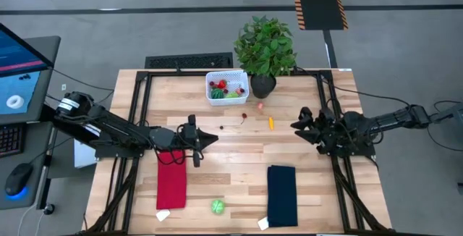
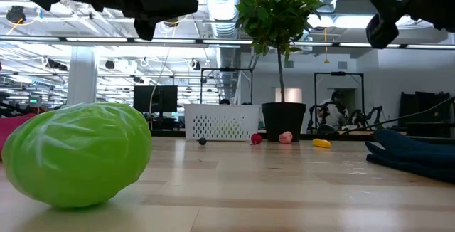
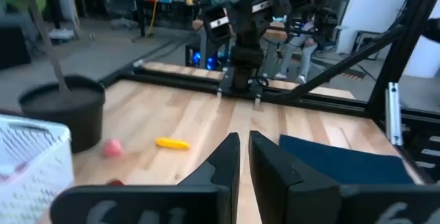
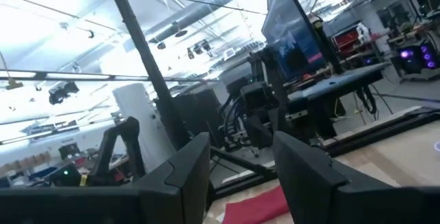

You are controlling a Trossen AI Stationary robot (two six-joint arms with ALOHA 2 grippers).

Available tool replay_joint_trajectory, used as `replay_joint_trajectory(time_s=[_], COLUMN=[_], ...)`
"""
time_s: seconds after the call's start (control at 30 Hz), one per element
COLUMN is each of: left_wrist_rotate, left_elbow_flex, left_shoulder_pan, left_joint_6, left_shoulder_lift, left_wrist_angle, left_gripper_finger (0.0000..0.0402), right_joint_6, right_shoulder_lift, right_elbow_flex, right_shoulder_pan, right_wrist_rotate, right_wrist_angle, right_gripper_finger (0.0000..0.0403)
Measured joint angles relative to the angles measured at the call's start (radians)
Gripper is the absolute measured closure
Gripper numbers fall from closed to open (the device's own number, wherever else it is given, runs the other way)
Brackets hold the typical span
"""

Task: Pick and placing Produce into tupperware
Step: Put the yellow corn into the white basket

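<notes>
Basket (image 1: 227, 86) contents perhaps red, green.

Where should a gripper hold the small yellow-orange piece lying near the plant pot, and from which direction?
Probably from straight above, closing across the narrow middle of the yellow-orange piece. It lies flat and elongated on the table, with free space around it; the right gripper looks nearest.

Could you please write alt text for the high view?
Two dark arms wait over a wooden table, left gripper and right gripper facing inward. A white basket holds produce; a green ball lies between red and navy cloths.
</notes>
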Motion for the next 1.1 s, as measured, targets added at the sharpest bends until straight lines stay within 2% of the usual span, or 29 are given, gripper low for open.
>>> replay_joint_trajectory(time_s=[0.07, 0.13, 0.27, 0.37, 0.57, 0.77, 0.87, 1.0, 1.1], left_wrist_rotate=[-0.009, -0.014, -0.006, -0.005, -0.009, -0.037, -0.038, -0.039, -0.039], left_elbow_flex=[0.001, 0.001, 0.001, 0.001, 0.001, 0.001, 0.001, 0.001, 0.001], left_shoulder_pan=[0.007, 0.021, 0.041, 0.049, 0.053, 0.058, 0.065, 0.072, 0.074], left_joint_6=[0.03, 0.033, 0.019, 0.015, 0.016, 0.0, -0.002, -0.004, -0.014], left_shoulder_lift=[0.0, 0.0, 0.0, 0.0, 0.0, 0.0, 0.0, 0.0, 0.0], left_wrist_angle=[0.009, 0.006, 0.003, -0.007, -0.014, -0.039, -0.04, -0.04, -0.041], left_gripper_finger=[0.0378, 0.0378, 0.0378, 0.0378, 0.0378, 0.0378, 0.0378, 0.0378, 0.0378], right_joint_6=[-0.043, -0.022, 0.043, 0.137, 0.284, 0.441, 0.465, 0.466, 0.467], right_shoulder_lift=[0.0, 0.003, 0.019, 0.06, 0.124, 0.271, 0.373, 0.513, 0.609], right_elbow_flex=[0.0, 0.004, 0.057, 0.092, 0.179, 0.355, 0.434, 0.505, 0.547], right_shoulder_pan=[-0.003, -0.008, -0.006, -0.008, -0.007, -0.041, -0.055, -0.086, -0.143], right_wrist_rotate=[0.04, 0.166, 0.383, 0.504, 0.509, 0.509, 0.494, 0.425, 0.329], right_wrist_angle=[0.024, -0.02, -0.403, -0.544, -0.607, -0.99, -1.098, -1.137, -1.144], right_gripper_finger=[0.0221, 0.0221, 0.0222, 0.0226, 0.0237, 0.0265, 0.0273, 0.0272, 0.0267])
